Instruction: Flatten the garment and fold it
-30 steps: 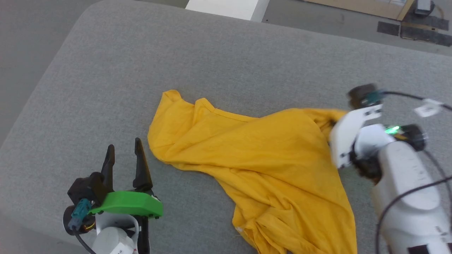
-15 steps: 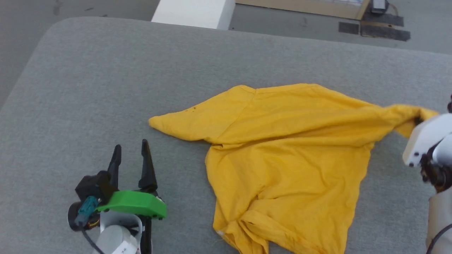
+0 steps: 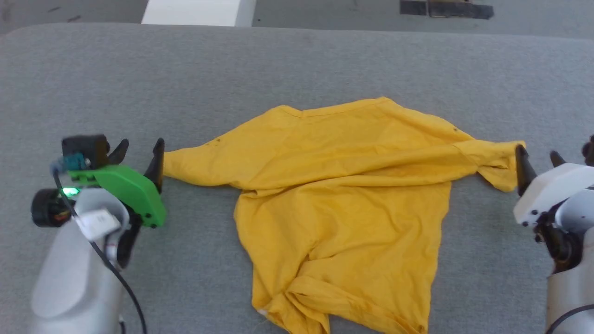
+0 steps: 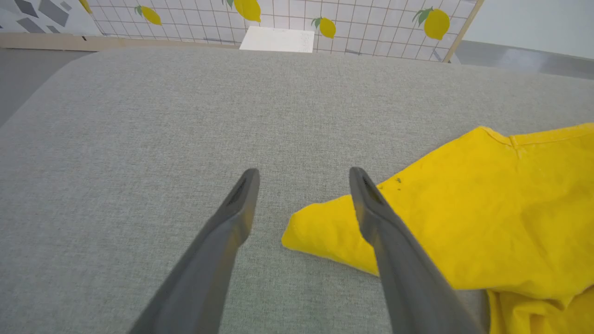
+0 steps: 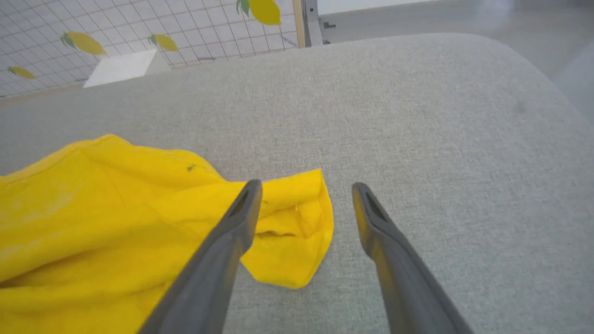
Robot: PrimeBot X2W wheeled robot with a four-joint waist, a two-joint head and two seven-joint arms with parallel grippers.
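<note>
The yellow T-shirt lies on the grey cloth-covered worktop, about midway between my two arms. Its neckline is on the far side and one sleeve reaches out toward each side. The upper part is fairly smooth. The lower part is narrower, creased and bunched up toward the near edge. A few small dark specks sit on the cloth near each shoulder.

My left tool is at the tip of the left sleeve with its fingers spread wide and nothing clamped. In the left wrist view the sleeve end lies partly in the gap, and one finger crosses over its edge — I cannot tell whether it touches the cloth.

My right tool is at the end of the right sleeve, also spread wide and not closed on the cloth. In the right wrist view the folded sleeve end lies under one finger and reaches a little into the gap — the other finger is over bare worktop.

Beyond the far edge there is a white block on the floor, and in the wrist views a gridded wall printed with lemons.
</note>
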